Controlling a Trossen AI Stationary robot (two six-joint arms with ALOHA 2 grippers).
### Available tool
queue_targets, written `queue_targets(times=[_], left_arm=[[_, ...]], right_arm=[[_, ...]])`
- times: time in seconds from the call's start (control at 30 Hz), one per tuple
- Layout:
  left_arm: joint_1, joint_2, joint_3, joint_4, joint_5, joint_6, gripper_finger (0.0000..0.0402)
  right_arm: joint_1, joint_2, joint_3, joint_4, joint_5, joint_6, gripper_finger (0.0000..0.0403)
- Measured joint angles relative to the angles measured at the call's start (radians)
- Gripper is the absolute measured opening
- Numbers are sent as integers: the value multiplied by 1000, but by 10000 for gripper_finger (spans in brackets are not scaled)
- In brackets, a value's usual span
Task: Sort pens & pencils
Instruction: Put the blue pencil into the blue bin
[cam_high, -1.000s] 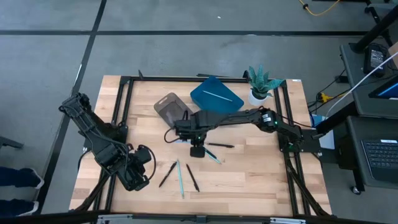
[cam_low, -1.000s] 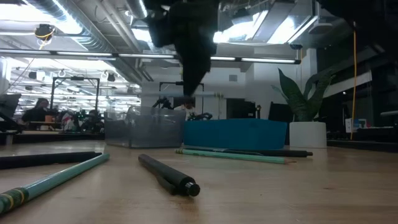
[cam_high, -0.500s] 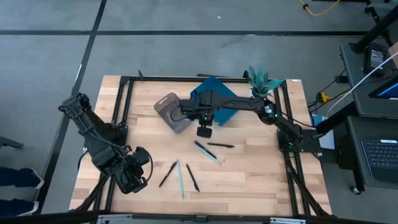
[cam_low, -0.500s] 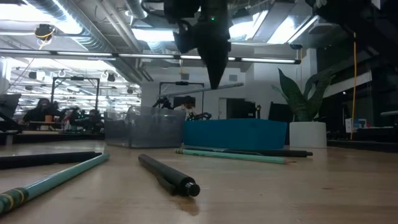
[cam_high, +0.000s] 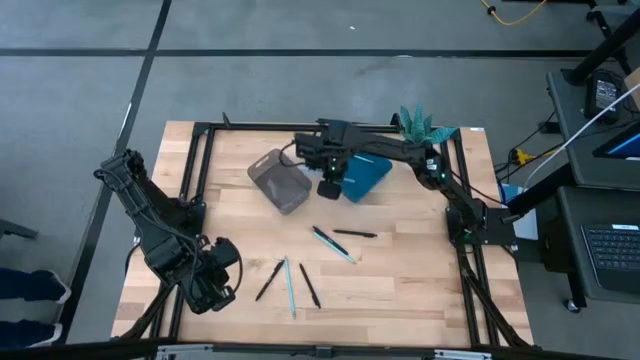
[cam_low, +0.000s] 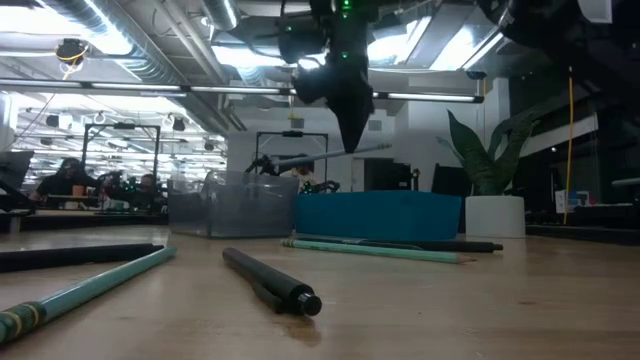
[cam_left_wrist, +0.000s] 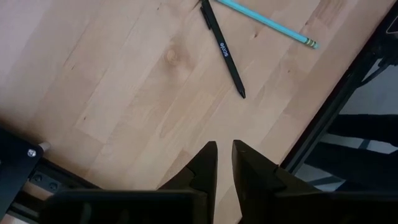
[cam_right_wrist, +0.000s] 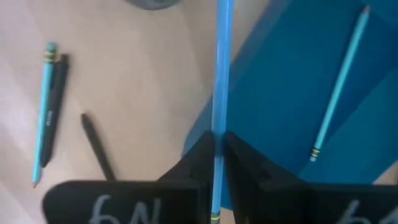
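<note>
Right gripper (cam_right_wrist: 217, 146) clenched on light blue pencil (cam_right_wrist: 221, 74), above blue tray (cam_high: 362, 172) edge. Centre over tray beside pencil already inside, lower, then release. Left gripper (cam_left_wrist: 224, 163) idle, near-left, empty, fingers nearly together.

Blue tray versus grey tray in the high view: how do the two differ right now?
The blue tray is opaque and sits nearer the plant; the grey tray is see-through and sits left of it. The blue tray already holds a light blue pencil, while nothing shows inside the grey tray. The right gripper holds another light blue pencil at the blue tray's edge. Both rest on the wooden table.
</note>
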Motion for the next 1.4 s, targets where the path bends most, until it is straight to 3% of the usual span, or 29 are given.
queue_targets(times=[0.47, 1.4], left_arm=[[0, 0, 0, -32, 0, 9, 43], [0, 0, 0, -30, 1, 28, 43]], right_arm=[[-144, 0, 0, 0, -1, 47, 32], [-165, 2, -3, 0, -2, 21, 32]])
